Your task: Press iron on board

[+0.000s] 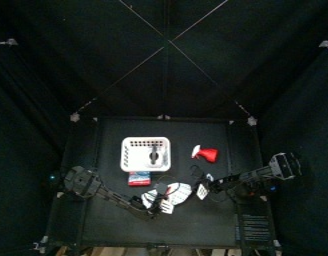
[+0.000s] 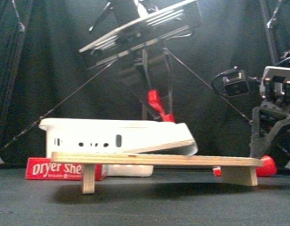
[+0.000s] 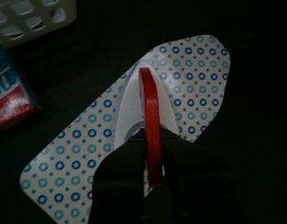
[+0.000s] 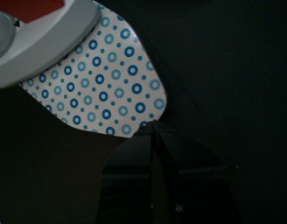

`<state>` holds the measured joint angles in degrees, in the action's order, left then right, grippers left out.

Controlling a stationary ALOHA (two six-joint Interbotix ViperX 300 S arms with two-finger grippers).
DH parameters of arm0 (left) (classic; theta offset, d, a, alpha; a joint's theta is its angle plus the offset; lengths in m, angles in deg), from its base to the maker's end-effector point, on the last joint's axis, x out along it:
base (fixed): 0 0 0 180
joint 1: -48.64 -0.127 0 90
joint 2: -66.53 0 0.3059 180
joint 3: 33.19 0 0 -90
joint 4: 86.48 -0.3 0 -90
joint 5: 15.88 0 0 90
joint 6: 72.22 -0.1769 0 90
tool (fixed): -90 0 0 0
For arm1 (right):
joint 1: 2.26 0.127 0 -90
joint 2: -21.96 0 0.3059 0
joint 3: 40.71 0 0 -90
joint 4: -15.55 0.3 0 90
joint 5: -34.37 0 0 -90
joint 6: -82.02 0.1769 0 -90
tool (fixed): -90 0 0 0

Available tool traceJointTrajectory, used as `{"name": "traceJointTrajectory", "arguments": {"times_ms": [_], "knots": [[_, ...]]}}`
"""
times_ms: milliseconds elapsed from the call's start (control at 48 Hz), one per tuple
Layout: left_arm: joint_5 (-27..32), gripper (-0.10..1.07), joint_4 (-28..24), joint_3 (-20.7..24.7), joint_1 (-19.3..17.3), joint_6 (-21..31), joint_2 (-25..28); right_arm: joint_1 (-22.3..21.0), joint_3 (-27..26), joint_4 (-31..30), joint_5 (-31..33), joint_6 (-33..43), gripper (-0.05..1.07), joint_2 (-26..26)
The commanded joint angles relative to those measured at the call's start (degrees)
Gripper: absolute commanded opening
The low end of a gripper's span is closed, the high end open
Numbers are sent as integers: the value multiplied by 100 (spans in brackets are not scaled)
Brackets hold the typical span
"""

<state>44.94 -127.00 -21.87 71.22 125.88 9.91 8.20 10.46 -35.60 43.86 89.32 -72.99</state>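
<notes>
The board (image 3: 187, 79) is a white pad with blue dots on a low wooden stand (image 2: 171, 160), near the table's front (image 1: 178, 196). My left gripper (image 3: 152, 162) is shut on the iron's thin red handle (image 3: 147, 105) above the pad. The handle slants up behind the board in the front view (image 2: 159, 104). The iron's white body (image 4: 41, 39) lies over the pad (image 4: 105, 83) in the right wrist view. My right gripper (image 4: 154, 133) is shut, its tips at the board's rounded end, and hangs at the board's right end (image 2: 258, 150).
A white lattice basket (image 1: 145, 153) stands behind the board and shows in the left wrist view (image 3: 35, 17). A red and blue dryer-sheet box (image 2: 59, 168) lies at the board's left end. A red and white object (image 1: 206, 152) sits back right.
</notes>
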Motion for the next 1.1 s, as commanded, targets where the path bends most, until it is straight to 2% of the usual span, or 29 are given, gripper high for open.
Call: {"name": "traceJointTrajectory", "arguments": {"times_ms": [0, 333, 521, 812, 1083], "knots": [[-114, 46, -44, 334, -141, -176, -18, 9, -105, -18, -26, -18, 36, -53], [-132, 46, -44, 940, -316, -844, 325, 9, -105, -18, -26, -18, 36, -53], [-132, 46, -62, 1090, -360, -1037, 378, 9, -88, -18, -26, -18, 36, -44], [-53, 46, -290, 958, -369, -1063, 105, 9, -70, -18, 9, -26, 36, -97], [-53, 46, -299, 765, -334, -1072, -44, 9, -123, -18, 9, -35, 36, -97]]}}
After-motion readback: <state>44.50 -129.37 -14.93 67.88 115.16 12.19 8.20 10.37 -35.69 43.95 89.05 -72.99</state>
